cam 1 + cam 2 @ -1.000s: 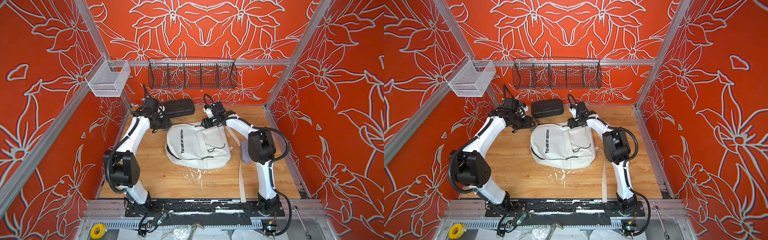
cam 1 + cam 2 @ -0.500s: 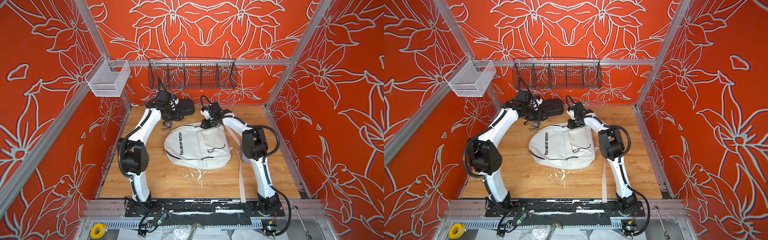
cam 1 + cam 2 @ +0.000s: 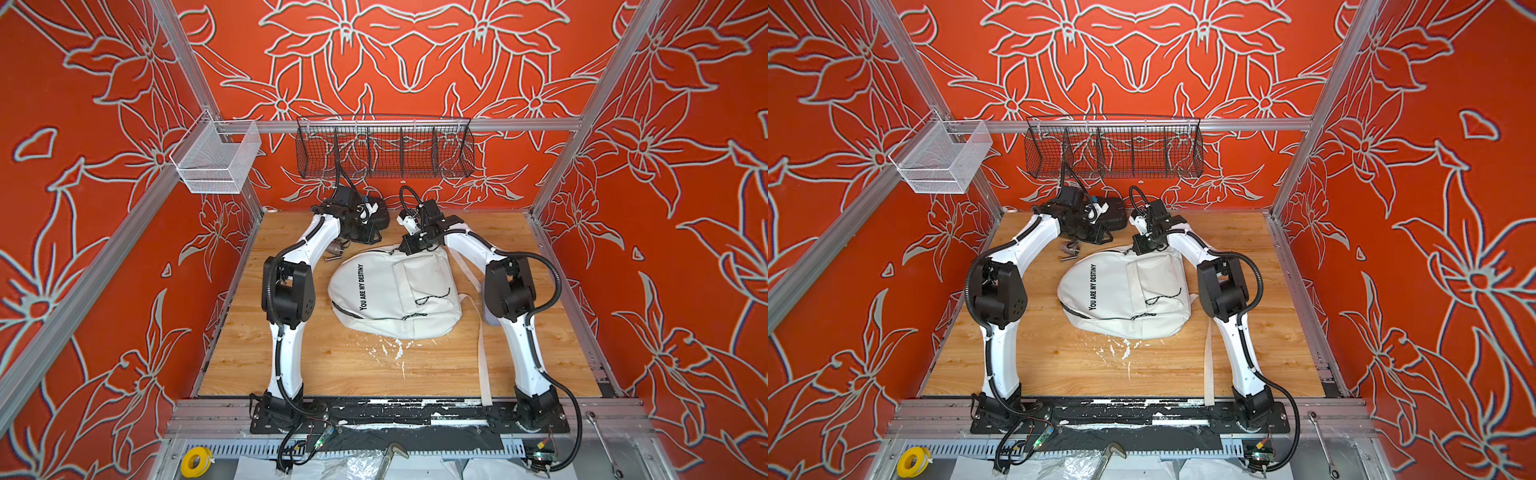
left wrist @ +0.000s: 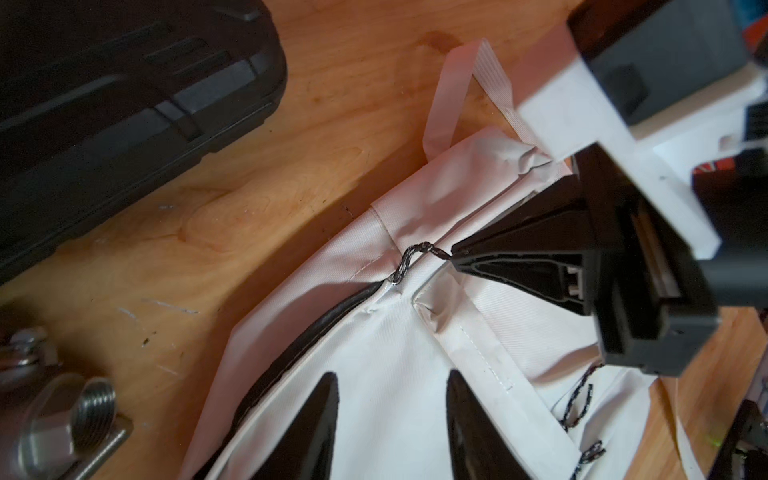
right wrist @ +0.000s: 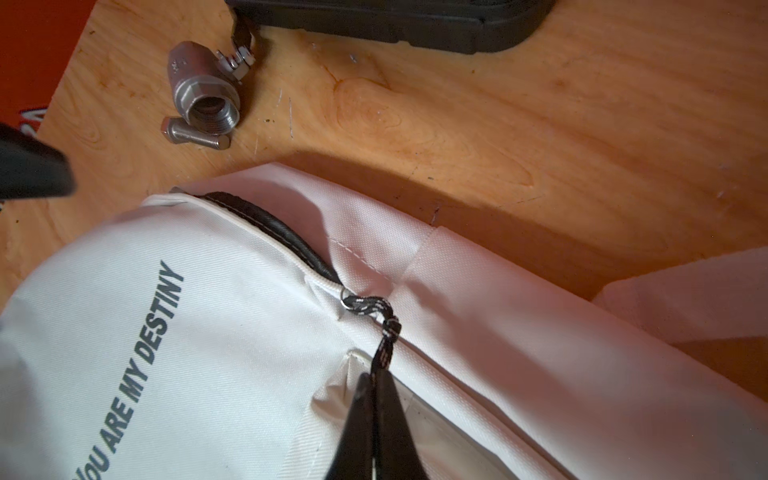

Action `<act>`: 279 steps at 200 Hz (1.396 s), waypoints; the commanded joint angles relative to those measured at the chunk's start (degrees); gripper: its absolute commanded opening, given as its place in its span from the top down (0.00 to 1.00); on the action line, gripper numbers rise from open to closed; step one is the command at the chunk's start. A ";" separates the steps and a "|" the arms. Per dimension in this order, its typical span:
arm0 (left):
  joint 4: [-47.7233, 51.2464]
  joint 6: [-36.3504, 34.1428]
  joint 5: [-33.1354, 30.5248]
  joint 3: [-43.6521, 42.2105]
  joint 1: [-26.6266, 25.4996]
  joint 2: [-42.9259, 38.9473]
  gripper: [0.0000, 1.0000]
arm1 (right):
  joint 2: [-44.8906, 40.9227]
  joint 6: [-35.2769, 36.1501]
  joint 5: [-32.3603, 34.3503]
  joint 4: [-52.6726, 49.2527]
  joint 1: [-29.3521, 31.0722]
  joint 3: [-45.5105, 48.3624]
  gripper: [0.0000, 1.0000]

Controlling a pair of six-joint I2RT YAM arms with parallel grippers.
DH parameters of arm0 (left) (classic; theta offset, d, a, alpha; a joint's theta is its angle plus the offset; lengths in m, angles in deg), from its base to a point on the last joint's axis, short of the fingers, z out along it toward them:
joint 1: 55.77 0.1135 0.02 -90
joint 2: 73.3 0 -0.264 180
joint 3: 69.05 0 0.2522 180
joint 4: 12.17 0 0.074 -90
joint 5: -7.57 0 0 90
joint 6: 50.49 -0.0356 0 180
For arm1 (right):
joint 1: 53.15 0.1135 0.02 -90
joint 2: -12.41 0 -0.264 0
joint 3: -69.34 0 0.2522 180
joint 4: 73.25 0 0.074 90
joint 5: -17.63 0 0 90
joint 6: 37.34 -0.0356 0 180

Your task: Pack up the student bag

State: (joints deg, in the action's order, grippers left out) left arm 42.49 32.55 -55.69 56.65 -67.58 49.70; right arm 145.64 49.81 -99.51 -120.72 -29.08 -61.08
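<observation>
**Right gripper (image 5: 376,378) clenched on cord (image 5: 384,332) of bag (image 3: 390,299)**

One bag, smooth white woven fabric with a dark-edged zip, lies flat mid-desk (image 3: 332,365) on scuffed wood grain. The right gripper pinches its braided black-and-white cord. The left gripper (image 4: 392,386) hovers over the bag, jaws apart, grasping nothing. Beyond the bag sit one ribbed black case (image 4: 124,104), one threaded steel valve (image 5: 203,91) and one hex bolt (image 5: 195,137) touching it. Above hang one black wire basket (image 3: 384,149) and one white mesh basket (image 3: 216,162) on orange floral walls (image 3: 415,62).

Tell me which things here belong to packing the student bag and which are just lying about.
Job: student bag, its zip pull, right gripper pinching it; maybe to pack: black case, valve, bolt.
Lying about: black wire basket, white mesh basket, tape roll, wrench.
</observation>
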 commanded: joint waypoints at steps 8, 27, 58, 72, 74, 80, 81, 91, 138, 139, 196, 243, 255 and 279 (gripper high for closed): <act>-7.36 -6.81 3.35 -3.18 -1.90 0.66 0.59 | -3.84 0.93 -4.39 0.47 0.10 -1.54 1.00; -11.78 -9.65 2.64 -6.78 -3.18 -0.23 0.63 | -4.62 0.24 -6.68 0.90 0.13 -1.89 1.00; -21.17 -11.56 2.97 -14.56 -3.68 -2.99 0.69 | -6.62 0.03 -8.46 0.93 0.18 -1.08 1.00; -24.54 -13.10 3.13 -17.59 -3.66 -4.07 0.70 | -7.32 0.45 -9.12 -0.03 0.27 -0.85 1.00; -24.97 -13.26 3.25 -17.91 -3.66 -4.26 0.70 | -7.49 0.45 -9.20 -0.19 0.27 -0.80 1.00; -26.36 -14.02 3.65 -19.19 -3.64 -4.77 0.71 | -7.71 0.86 -9.38 -0.92 0.35 -0.80 1.00; -26.56 -14.12 3.71 -19.38 -3.65 -4.87 0.71 | -7.76 0.97 -9.40 -1.09 0.36 -0.78 1.00; -29.13 -15.25 4.84 -21.61 -3.66 -6.01 0.71 | -8.15 1.73 -9.43 -2.39 0.53 -0.92 1.00; -43.59 -21.51 5.68 -34.44 -5.53 -12.05 0.70 | -9.51 2.85 -9.59 -6.44 0.82 -0.81 1.00; -43.83 -21.51 5.59 -34.69 -5.56 -12.20 0.70 | -9.54 2.85 -9.64 -6.54 0.81 -0.79 1.00; -55.07 -24.90 0.06 -42.48 -7.41 -15.91 0.71 | -10.19 3.93 -10.77 -10.98 0.80 -2.75 1.00; -60.53 -24.88 -2.94 -42.38 -8.74 -14.27 0.71 | -10.34 4.17 -11.80 -13.17 0.80 -3.85 1.00; -61.44 -24.84 -3.29 -42.00 -8.92 -13.47 0.71 | -10.49 4.24 -11.82 -13.24 0.83 -3.83 1.00; -63.45 -23.37 -2.55 -41.03 -9.06 -12.14 0.71 | -10.31 4.43 -11.93 -14.01 0.86 -4.17 1.00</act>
State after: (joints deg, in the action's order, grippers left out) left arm -16.72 9.49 -58.42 14.03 -76.15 35.58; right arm 137.83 52.32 -108.84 -132.22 -28.69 -62.76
